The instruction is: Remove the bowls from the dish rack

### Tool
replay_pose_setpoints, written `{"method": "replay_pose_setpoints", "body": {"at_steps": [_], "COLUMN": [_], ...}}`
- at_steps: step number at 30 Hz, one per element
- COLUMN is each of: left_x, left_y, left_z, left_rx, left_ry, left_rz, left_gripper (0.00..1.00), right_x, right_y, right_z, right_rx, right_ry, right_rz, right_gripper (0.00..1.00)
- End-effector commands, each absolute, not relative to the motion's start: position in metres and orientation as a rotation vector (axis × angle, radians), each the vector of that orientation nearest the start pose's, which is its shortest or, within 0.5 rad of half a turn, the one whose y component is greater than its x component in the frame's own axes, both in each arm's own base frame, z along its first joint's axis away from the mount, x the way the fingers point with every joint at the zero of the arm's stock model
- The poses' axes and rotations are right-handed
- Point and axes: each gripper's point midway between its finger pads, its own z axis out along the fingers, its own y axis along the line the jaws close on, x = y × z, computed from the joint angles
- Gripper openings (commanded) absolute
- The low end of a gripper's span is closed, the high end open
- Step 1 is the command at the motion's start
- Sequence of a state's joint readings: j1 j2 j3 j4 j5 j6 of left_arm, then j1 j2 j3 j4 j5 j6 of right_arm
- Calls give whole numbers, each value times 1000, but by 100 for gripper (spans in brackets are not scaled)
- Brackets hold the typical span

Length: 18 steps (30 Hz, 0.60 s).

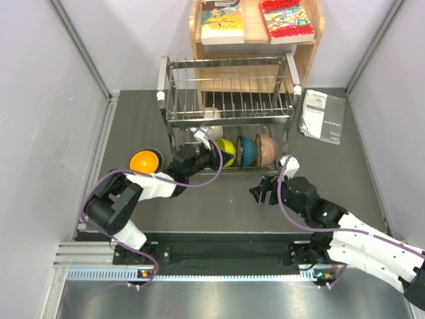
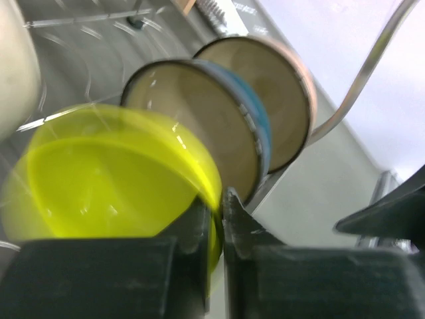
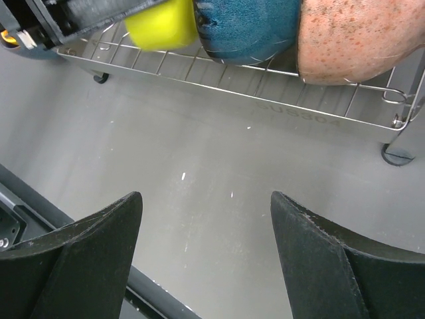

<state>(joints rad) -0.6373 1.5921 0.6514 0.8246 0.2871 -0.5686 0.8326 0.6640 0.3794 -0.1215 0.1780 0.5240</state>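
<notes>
Bowls stand on edge in the lower tier of the two-tier silver wire dish rack (image 1: 229,113) in the top view: a glossy lime-yellow bowl (image 1: 227,151), a teal-blue bowl (image 1: 249,150) and a pinkish-tan speckled bowl (image 1: 266,149) side by side, with a cream-white bowl (image 1: 212,131) behind them to the left. A round orange bowl (image 1: 145,161) sits on the dark grey bench (image 1: 226,206) left of the rack. Behind the rack a wooden shelf (image 1: 312,46) carries two books (image 1: 222,23) whose titles are too small to read, as is the print on the white sheet (image 1: 323,116) at the right. In the left wrist view, the left gripper (image 2: 222,219) is clamped on the lime-yellow bowl's rim, with the teal-blue bowl just behind it. In the right wrist view, the right gripper (image 3: 204,206) hangs with its fingers spread wide over bare bench in front of the rack. Faint lettering beneath the front rail reads "SUS304".
</notes>
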Motion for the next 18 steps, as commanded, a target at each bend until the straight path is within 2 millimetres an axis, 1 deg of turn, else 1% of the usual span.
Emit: {"method": "replay_pose_setpoints", "body": {"at_steps": [1,3,5,6,9,10,11,12,14,15,17,18], "left_x": [326,326,328,328,330,329,330,329,328,327,326,326], "left_y": [-328,-327,-326,-323,-318,-316,-314,-311,-305,-303,-297,-294], "left_z": [202,200,202,199,203,198,199,204,206,213,212,222], "left_rx": [302,327,335,344,346,345,342,338,334,330,330,323], "left_ry": [1636,1667,1674,1695,1698,1721,1722,1713,1721,1711,1742,1728], "left_rz": [-1157,-1124,-1099,-1073,-1027,-1013,-996,-990,-961,-950,-918,-905], "left_gripper": [0,0,0,0,0,0,0,0,0,0,0,0], "right_x": [206,206,206,206,207,207,207,207,208,208,208,208], "right_y": [198,196,197,197,197,197,197,197,194,193,193,192], "right_z": [155,154,154,153,153,153,153,153,153,153,153,153], "right_rx": [-162,-158,-157,-158,-156,-152,-152,-153,-141,-135,-132,-125], "right_ry": [1974,1973,1975,1975,1977,1977,1977,1975,1974,1974,1972,1971], "right_rz": [691,687,688,689,688,688,686,688,674,674,673,674], "right_gripper": [78,78,78,78,78,78,78,78,78,78,78,78]}}
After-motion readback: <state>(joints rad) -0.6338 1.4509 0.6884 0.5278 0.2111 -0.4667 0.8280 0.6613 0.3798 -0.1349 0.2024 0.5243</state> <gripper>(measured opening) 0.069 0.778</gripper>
